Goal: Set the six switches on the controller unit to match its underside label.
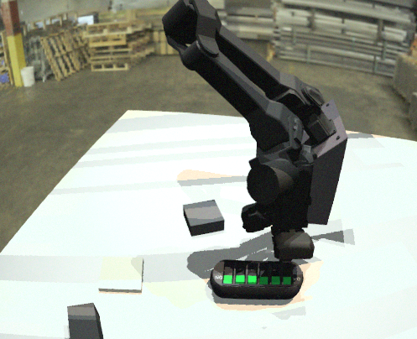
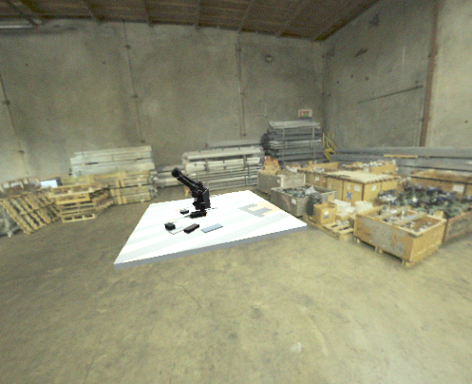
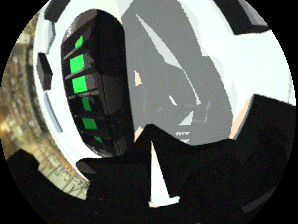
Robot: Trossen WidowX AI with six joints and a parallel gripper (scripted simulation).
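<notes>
The dark grey controller unit (image 1: pixel 257 291) (image 2: pixel 198 215) (image 3: pixel 112 75) sits flat, switches up. In the top view its three left switches show bright green ends and the three right ones darker green ends. In the wrist view the upper three greens are bright and the lower three dim. Rocker tilt is hard to read. The label underneath is hidden. My gripper (image 1: pixel 286 261) (image 3: pixel 149 127) is shut and empty, fingers pointing down at the far edge of the unit near its right end in the top view. Whether the tips touch a switch is hidden.
A dark square box (image 1: pixel 203 217) (image 3: pixel 246 15) lies behind and left of the unit. A pale flat plate (image 1: pixel 121 274) lies to its left, and a dark block (image 1: pixel 85 322) (image 2: pixel 170 225) stands near the front left. Another black block (image 2: pixel 191 228) and a pale blue plate (image 2: pixel 212 228) show in the exterior view.
</notes>
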